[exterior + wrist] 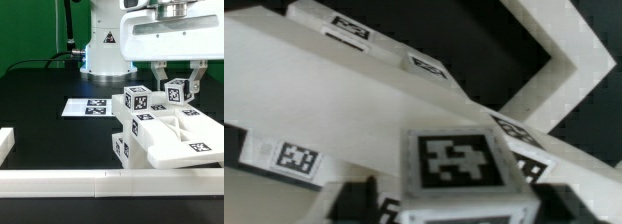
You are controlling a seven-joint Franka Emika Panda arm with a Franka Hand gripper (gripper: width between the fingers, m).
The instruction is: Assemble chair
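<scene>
My gripper (176,84) hangs in the upper right of the exterior frame, its two fingers (158,76) spread on either side of a small tagged cube (178,91). Whether the pads actually touch that cube I cannot tell. In my wrist view the same cube (459,162) fills the lower middle of the picture, its black-and-white tag facing the lens.

The chair parts crowd the lower right of the exterior frame. The blocky seat (165,140) lies tilted there, with a second cube (137,100) perched at its upper left corner. Behind it the flat frame (197,118) runs toward the right edge; in the wrist view the border rail is a pale angled bar across the upper right.

The marker board (91,105) lies flat left of centre, its right end close by the parts. A long white border rail (70,180) runs along the bottom of the frame, with a short upright piece (6,143) at the left edge.

Everything sits on a black table (45,90). A green backdrop (25,25) fills the upper left, and my white arm base (103,45) stands at top centre, cables trailing beside it.
</scene>
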